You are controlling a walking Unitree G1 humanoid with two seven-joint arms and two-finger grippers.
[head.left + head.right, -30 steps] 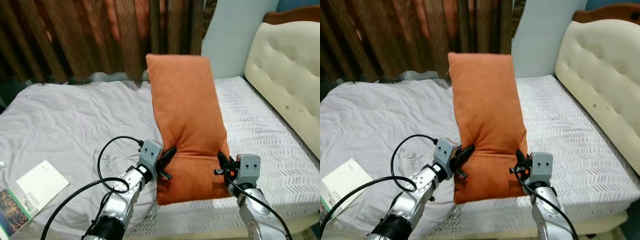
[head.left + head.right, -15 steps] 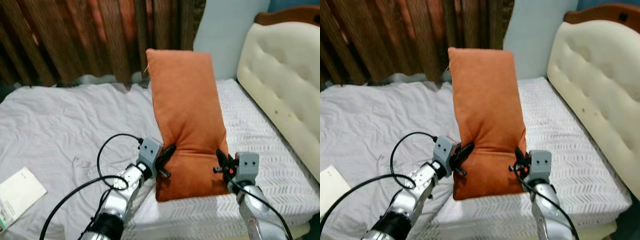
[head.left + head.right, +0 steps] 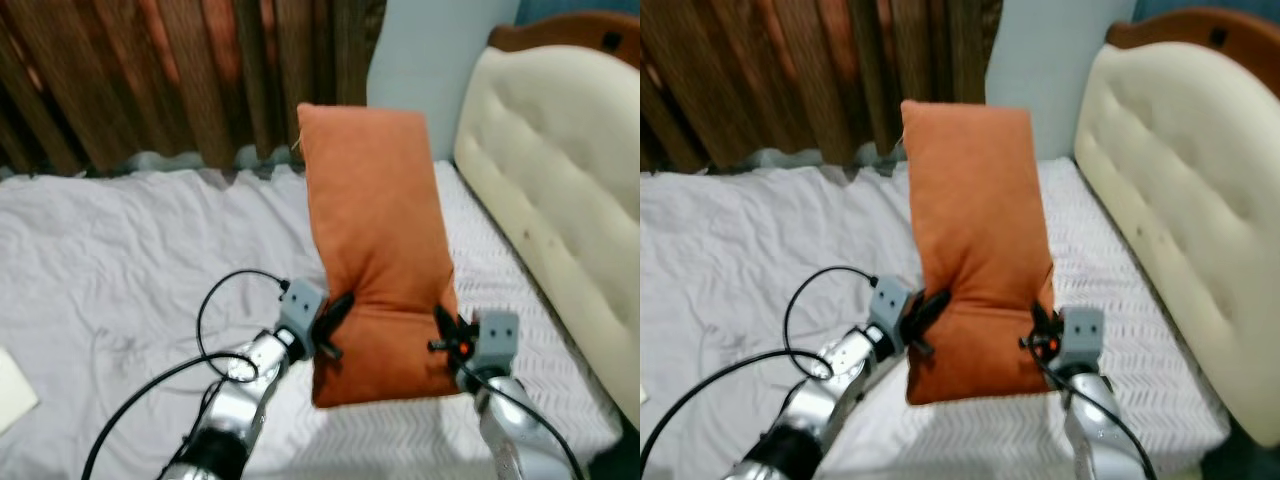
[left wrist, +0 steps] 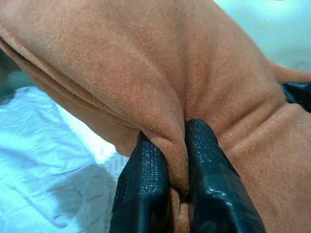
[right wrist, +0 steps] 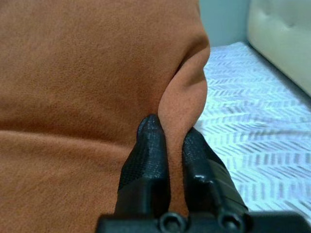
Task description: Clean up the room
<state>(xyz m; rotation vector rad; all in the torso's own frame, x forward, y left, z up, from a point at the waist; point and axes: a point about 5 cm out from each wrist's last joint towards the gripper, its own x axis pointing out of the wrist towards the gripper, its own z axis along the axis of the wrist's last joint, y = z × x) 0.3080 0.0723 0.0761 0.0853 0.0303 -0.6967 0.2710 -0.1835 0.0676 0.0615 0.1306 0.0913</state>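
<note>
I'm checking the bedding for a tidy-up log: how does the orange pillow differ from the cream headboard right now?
The orange pillow is a plain, smooth rust cushion; the cream headboard is pale, button-tufted and far larger. The pillow is held up over the bed, pinched near its lower end by the left gripper and the right gripper; the headboard stands fixed at the bed's right end, touched by neither gripper. Both look soft and padded.

- The left gripper (image 3: 335,325) is reaching forward from the lower left on a bent silver arm, its two black fingers (image 4: 146,187) pinching a fold of the orange pillow (image 3: 375,230).
- The right gripper (image 3: 445,335) is coming up from the lower right, its fingers (image 5: 148,155) clamping the pillow's opposite edge.
- Both are holding it upright between them.
</note>
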